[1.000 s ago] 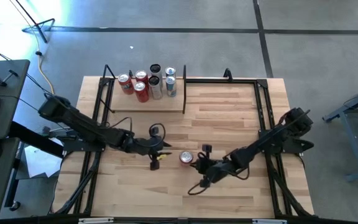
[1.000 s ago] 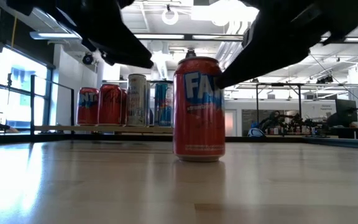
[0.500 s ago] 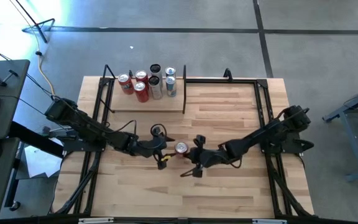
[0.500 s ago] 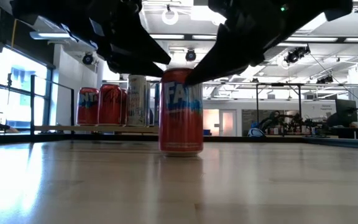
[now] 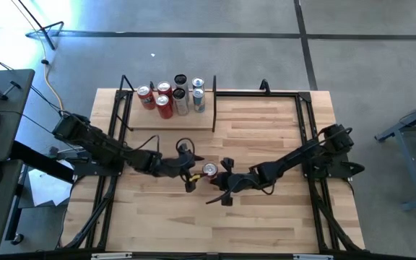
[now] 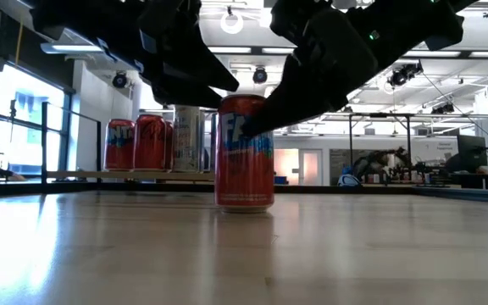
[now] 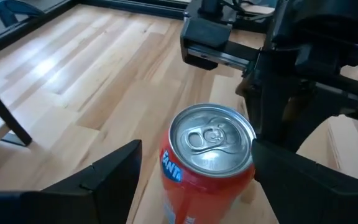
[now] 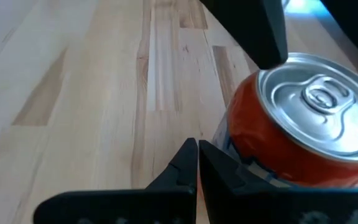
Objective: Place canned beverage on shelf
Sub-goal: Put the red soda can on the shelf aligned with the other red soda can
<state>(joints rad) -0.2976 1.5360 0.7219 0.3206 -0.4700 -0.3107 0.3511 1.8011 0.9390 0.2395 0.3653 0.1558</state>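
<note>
An orange soda can (image 5: 209, 170) stands upright on the plank table, near its middle. My left gripper (image 5: 196, 173) is open. Its fingers (image 7: 107, 180) stand on either side of the can (image 7: 210, 155); I cannot tell whether they touch it. My right gripper (image 8: 197, 155) is shut and sits low against the can's right side. The shelf (image 5: 172, 121) lies at the table's far left and carries several cans (image 5: 170, 97), which also show behind the orange can in the low view (image 6: 155, 142). My right gripper has its shut fingers beside the can's side wall (image 8: 232, 149), the outer side of one finger against it. The fingers come from the table's right, slanting down. The can stands upright with its base on the table.
Black frame rails (image 5: 305, 130) run along the table's sides. Bare planks (image 5: 266, 123) lie between the shelf and the right rail. The room behind the table shows in the low view.
My right gripper has moved toward the table's left and far edge. The can has slid upright ahead of it, in between my left gripper's fingers. My left gripper has shifted a little toward the can.
</note>
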